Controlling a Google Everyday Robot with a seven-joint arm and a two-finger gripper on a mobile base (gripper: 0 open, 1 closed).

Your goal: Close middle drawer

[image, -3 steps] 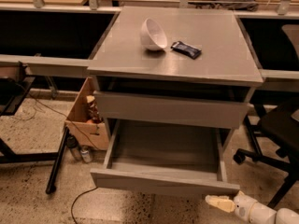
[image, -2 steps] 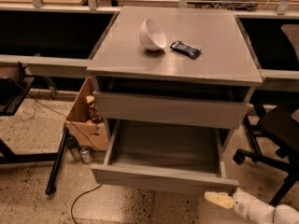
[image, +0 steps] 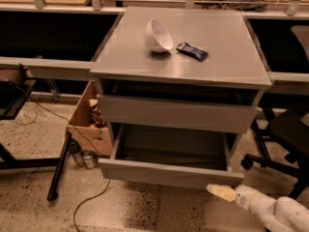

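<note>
The gripper (image: 220,192), a pale tan tip on a white arm (image: 270,210), sits low at right, just below the right front corner of the wide, shallow grey middle drawer (image: 169,174). Whether the gripper is open or closed cannot be told. The drawer stands pulled out beneath the taller-fronted grey drawer (image: 174,114). A white bowl (image: 158,35) lies tipped on the grey cabinet top (image: 227,62).

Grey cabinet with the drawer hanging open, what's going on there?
A robot is set to close the middle drawer of the grey cabinet. That drawer is pulled well out, with its plain grey inside showing. The gripper is low at the right, close to the right end of the drawer's front. I cannot tell whether it touches the front. On the cabinet top, a white bowl lies tipped on its side beside a dark packet.
</note>
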